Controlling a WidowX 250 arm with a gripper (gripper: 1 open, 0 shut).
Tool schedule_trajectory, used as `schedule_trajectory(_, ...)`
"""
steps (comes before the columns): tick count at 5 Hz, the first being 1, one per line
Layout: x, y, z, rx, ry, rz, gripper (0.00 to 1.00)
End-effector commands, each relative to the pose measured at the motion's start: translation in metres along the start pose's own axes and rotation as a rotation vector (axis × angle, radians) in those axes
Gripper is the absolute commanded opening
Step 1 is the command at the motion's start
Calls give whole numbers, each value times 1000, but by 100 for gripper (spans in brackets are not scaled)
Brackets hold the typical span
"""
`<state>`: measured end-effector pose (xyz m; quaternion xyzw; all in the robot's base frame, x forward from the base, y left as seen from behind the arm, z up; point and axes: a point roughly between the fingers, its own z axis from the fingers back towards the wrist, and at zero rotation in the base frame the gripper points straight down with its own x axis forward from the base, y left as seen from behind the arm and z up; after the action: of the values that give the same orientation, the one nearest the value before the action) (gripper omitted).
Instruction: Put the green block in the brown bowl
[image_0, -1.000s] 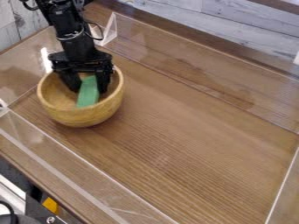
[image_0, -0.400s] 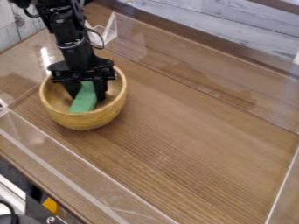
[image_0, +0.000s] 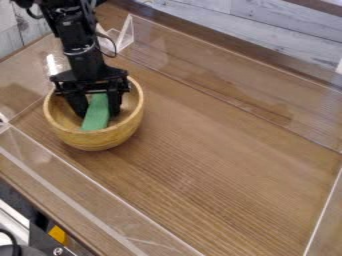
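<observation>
Black and bulky, the gripper (image_0: 94, 98) is seen in the upper left of the frame, lowered over the hollow of the brown bowl (image_0: 118, 134). Its fingers are set apart at the bowl's far side, spread wide as far as can be judged, though the tips are partly lost in dark shapes and shadow. Between and in front of them the green block (image_0: 96, 113) is found, lying inside the bowl, its near end pointed toward the bottom of the frame. Whether the block is still brushed by a fingertip cannot be told.

Around both, the thick wooden rim is left uncovered at the near side, and the bowl is borne by the brown bench (image_0: 221, 150), whose bare boards are stretched across the middle and right of the frame. Along the upper right, pale planks (image_0: 254, 25) are seen.

The step in hand is judged to be the release: the block has been brought where it is wanted. For the next move, a straight, unhurried lift is called for, with the fingers kept apart until the rim is passed, so that neither the block is dragged nor the bowl nudged.
</observation>
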<state>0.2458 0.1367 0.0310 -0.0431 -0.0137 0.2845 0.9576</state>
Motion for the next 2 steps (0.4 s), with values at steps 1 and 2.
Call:
schedule_trajectory(1, 16, -2, 7, 9, -69, -31, 100)
schedule_trajectory(2, 21, -4, -3, 13, -70, -59, 100)
